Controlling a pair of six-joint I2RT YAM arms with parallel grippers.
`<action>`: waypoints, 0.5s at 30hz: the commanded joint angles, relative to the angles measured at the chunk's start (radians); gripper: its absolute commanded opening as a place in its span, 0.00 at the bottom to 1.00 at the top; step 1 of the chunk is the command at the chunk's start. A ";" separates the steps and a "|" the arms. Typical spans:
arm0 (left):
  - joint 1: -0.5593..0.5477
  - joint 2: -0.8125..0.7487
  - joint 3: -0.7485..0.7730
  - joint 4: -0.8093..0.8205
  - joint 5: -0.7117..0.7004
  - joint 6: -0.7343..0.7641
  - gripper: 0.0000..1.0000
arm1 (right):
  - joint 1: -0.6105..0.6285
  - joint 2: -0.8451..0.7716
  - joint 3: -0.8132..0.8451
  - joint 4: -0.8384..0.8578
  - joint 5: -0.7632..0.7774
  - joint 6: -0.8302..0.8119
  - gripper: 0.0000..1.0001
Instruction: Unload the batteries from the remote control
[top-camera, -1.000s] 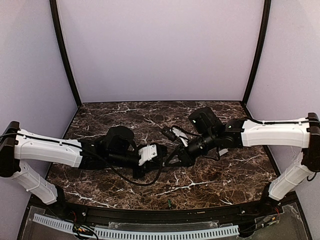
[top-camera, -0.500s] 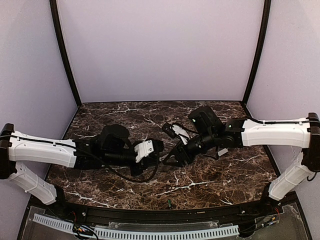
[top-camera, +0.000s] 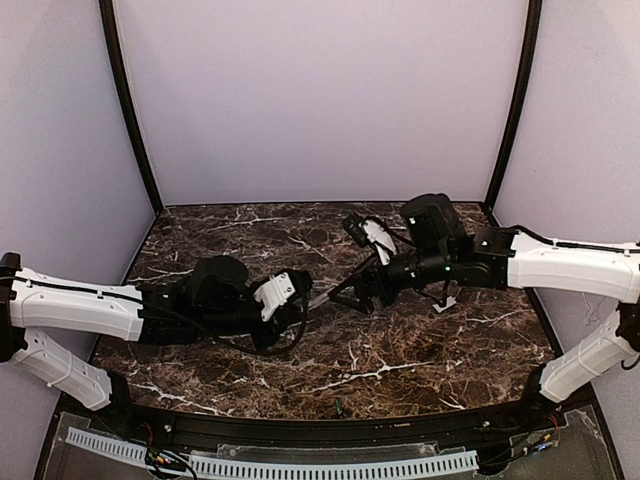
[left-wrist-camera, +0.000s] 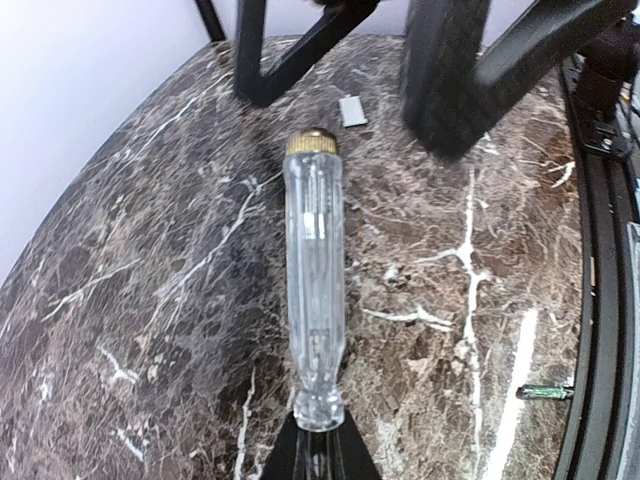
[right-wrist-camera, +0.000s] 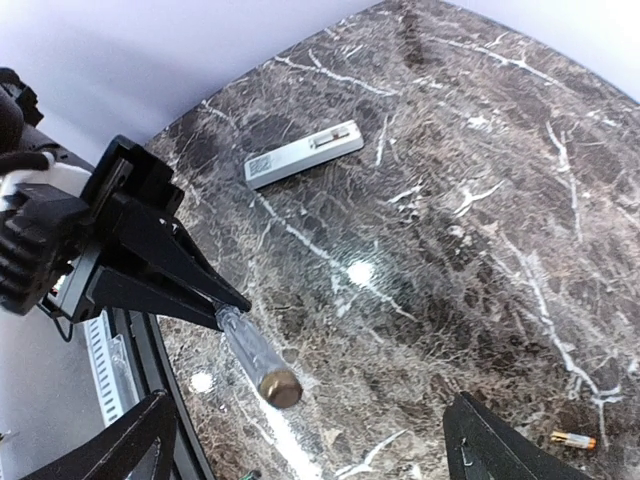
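Observation:
The remote control (right-wrist-camera: 303, 153) lies flat on the marble, a slim light-grey bar with a darker patch at one end; it does not show in the top view. My left gripper (left-wrist-camera: 318, 428) is shut on the metal end of a clear-handled screwdriver (left-wrist-camera: 315, 270), and the brass-capped handle points away from it. In the right wrist view the same screwdriver (right-wrist-camera: 255, 355) sticks out of the left gripper (right-wrist-camera: 215, 300). My right gripper (right-wrist-camera: 310, 435) stands wide open just behind the brass cap, touching nothing. The two grippers face each other at mid-table (top-camera: 325, 298).
A small battery (right-wrist-camera: 573, 439) lies on the marble under my right arm. A green battery (left-wrist-camera: 545, 392) rests near the table's front rail. A small grey flat piece (left-wrist-camera: 353, 110) lies beyond the screwdriver. Black frame posts stand at the back corners.
My right gripper has opened, let go of the screwdriver handle and risen toward the back of the table. My left arm has pulled back leftward, still holding the screwdriver.

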 joint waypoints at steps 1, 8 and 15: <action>-0.004 -0.026 -0.040 -0.002 -0.188 -0.137 0.00 | -0.026 -0.075 -0.034 0.065 0.134 0.005 0.93; -0.003 0.004 -0.074 -0.023 -0.415 -0.354 0.00 | -0.084 -0.176 -0.090 0.054 0.210 -0.009 0.98; 0.060 0.032 -0.081 -0.119 -0.447 -0.473 0.00 | -0.112 -0.260 -0.128 0.014 0.240 -0.003 0.99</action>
